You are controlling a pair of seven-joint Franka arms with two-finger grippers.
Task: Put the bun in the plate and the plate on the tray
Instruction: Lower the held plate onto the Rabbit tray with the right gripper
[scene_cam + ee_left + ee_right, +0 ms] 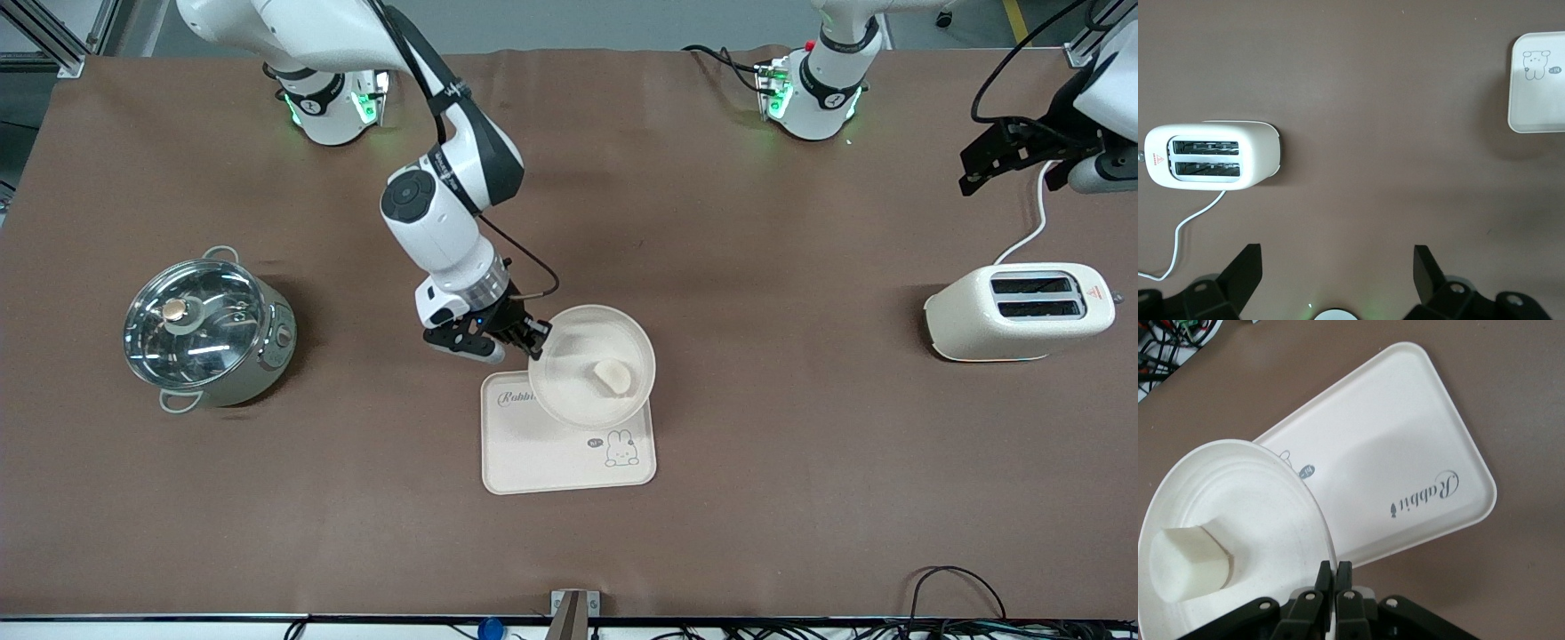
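A steel pot (209, 326) with a glass lid and a round knob stands at mid-left of the front view on the brown matte table (756, 498). Right of it, near the centre, the right gripper (533, 342) is clamped on the rim of the plate (578, 391), its black fingers (1335, 577) pressed together on the thin edge. The plate is round, shallow and cream, and it hangs over the upper part of the tray (551, 458), hiding part of the "Rabbit" script. The bun (613, 376), a smooth pale lump, sits in the plate. The tray is a cream rectangle with rounded corners and a small bunny drawing, lying flat at lower centre. At the right stands a glossy cream two-slot toaster (1018, 311) with a white cord. Above it, at the upper right edge, the left gripper (1338, 267) waits, fingers spread apart and holding nothing. Cables lie along the frame's bottom edge.
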